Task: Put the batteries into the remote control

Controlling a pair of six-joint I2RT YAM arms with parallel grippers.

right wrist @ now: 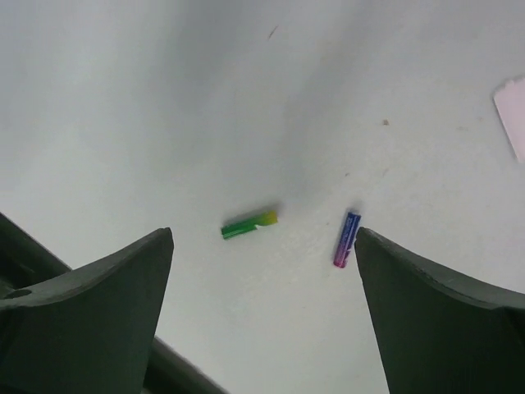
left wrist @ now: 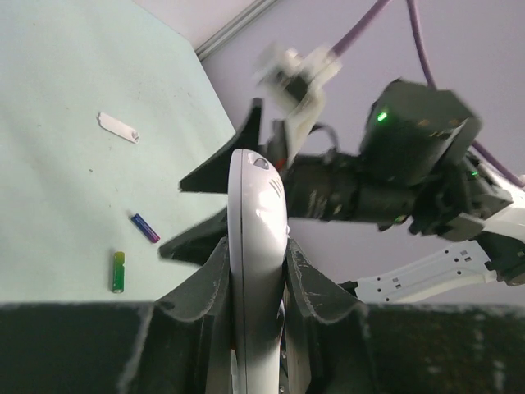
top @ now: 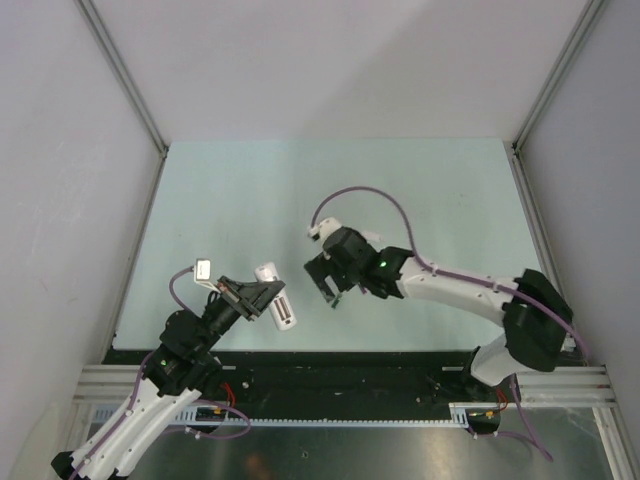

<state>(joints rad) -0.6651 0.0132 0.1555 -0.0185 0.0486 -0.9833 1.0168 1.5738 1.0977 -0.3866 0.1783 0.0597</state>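
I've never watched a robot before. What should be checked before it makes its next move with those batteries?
1. The remote is clamped in the left tool: ok.
2. The right tool is open and empty: ok.
3. The green battery and purple battery lie free and apart on the table: ok.
4. The right tool is over the batteries: ok.
5. The remote's battery compartment is open: ok.

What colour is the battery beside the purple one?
The battery is green with a yellow end; clearest in right wrist view.
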